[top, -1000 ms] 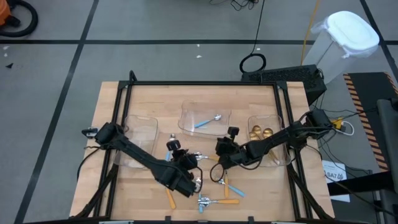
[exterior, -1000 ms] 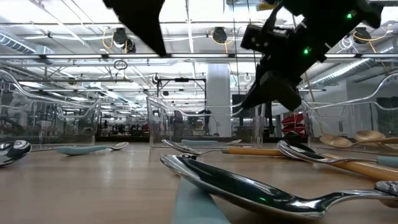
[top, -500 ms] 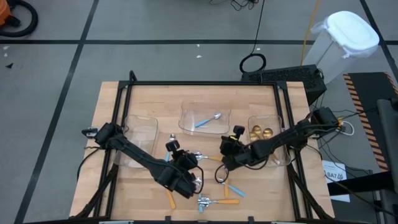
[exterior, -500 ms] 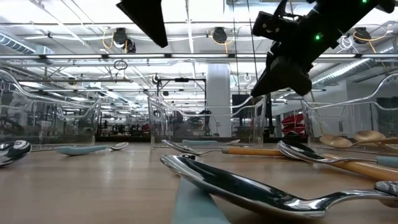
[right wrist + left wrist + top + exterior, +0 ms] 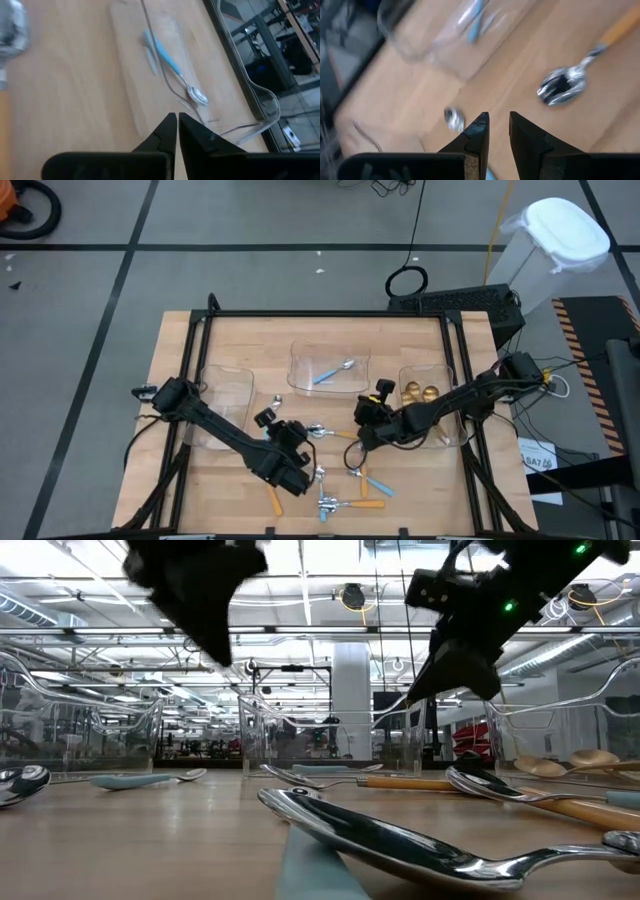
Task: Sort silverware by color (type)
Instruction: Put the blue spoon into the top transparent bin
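The light wooden desk (image 5: 240, 340) carries three clear plastic trays along its far half: a left tray (image 5: 222, 387), a middle tray (image 5: 300, 366) holding one blue-handled spoon (image 5: 332, 373), and a right tray (image 5: 436, 380) holding gold round-bowled spoons (image 5: 419, 392). The two dark arms reach in toward the middle. The left gripper (image 5: 316, 476) hangs over the near centre of the desk, its jaws a narrow gap apart with nothing between them. The right gripper (image 5: 362, 398) hangs just right of centre, jaws pressed together and empty. Orange-handled spoons (image 5: 353, 503) and more blue-handled spoons (image 5: 377, 485) lie loose on the near centre of the desk, around and between the grippers.
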